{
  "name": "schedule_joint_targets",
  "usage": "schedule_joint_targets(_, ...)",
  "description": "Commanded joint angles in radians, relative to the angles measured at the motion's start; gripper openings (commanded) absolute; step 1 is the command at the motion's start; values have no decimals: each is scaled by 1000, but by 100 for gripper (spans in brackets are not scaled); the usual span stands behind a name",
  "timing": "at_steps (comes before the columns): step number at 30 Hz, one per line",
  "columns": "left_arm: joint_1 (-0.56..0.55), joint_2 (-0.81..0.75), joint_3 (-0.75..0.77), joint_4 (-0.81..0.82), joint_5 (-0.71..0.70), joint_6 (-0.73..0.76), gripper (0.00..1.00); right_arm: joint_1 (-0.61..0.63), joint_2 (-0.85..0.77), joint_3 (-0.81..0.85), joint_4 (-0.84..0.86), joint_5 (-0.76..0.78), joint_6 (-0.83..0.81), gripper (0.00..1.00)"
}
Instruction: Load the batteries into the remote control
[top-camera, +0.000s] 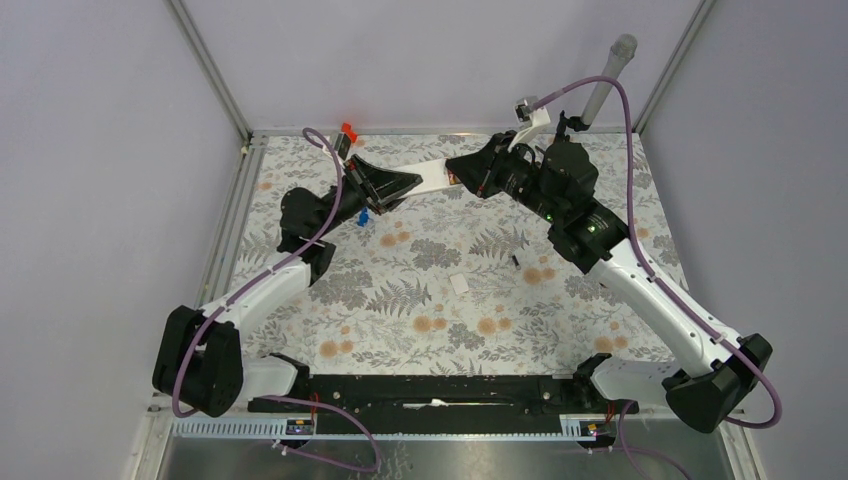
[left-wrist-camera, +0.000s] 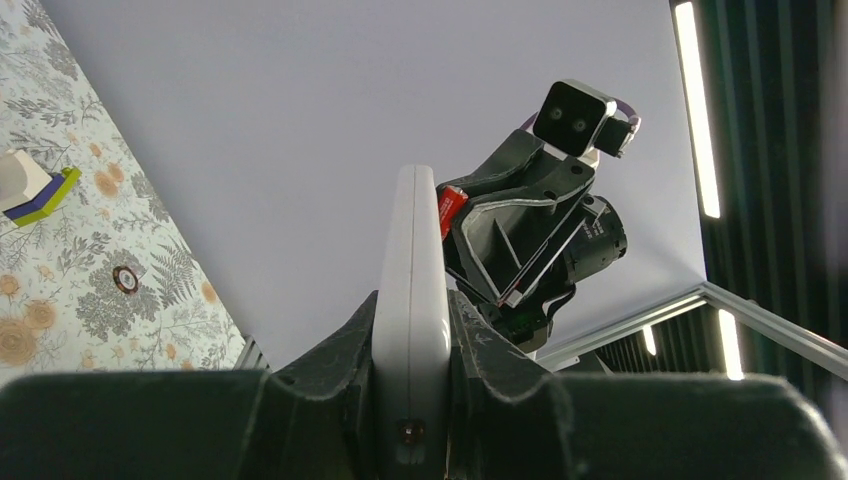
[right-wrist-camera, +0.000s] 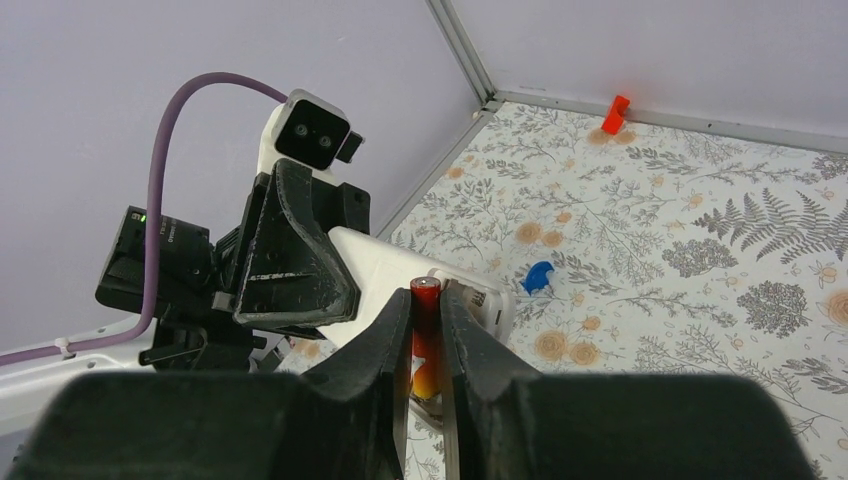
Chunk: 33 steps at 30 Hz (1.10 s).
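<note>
My left gripper (top-camera: 408, 183) is shut on the white remote control (top-camera: 432, 177) and holds it above the back of the table, pointing right. In the left wrist view the remote (left-wrist-camera: 412, 270) stands edge-on between my fingers. My right gripper (top-camera: 463, 174) is shut on a red and black battery (right-wrist-camera: 425, 335) and holds it at the remote's open far end (right-wrist-camera: 470, 290). The battery's red tip (left-wrist-camera: 450, 210) shows beside the remote in the left wrist view. A small dark cylinder (top-camera: 516, 261), seemingly the other battery, lies on the floral mat.
A small white square plate (top-camera: 459, 284) lies mid-mat. A blue piece (top-camera: 362, 216) lies under the left gripper. A red plastic piece (top-camera: 348, 130) sits at the back edge. A yellow-green bar (left-wrist-camera: 42, 195) lies on the mat. A grey tube (top-camera: 610, 75) leans at the back right corner.
</note>
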Motion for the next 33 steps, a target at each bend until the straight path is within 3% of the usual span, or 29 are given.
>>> schedule_joint_targets(1, -7, -14, 27, 194, -53, -54, 0, 15, -3, 4, -55, -11, -12, 19)
schedule_joint_targets(22, -7, -13, 23, 182, -41, -38, 0, 14, 30, 54, -108, 99, 7, 32)
schedule_joint_targets(29, -7, -9, 24, 182, -40, -38, 0, 14, 28, 53, -113, 147, 21, 19)
schedule_joint_targets(33, -7, -9, 25, 181, -40, -38, 0, 14, 31, 55, -110, 159, 38, 18)
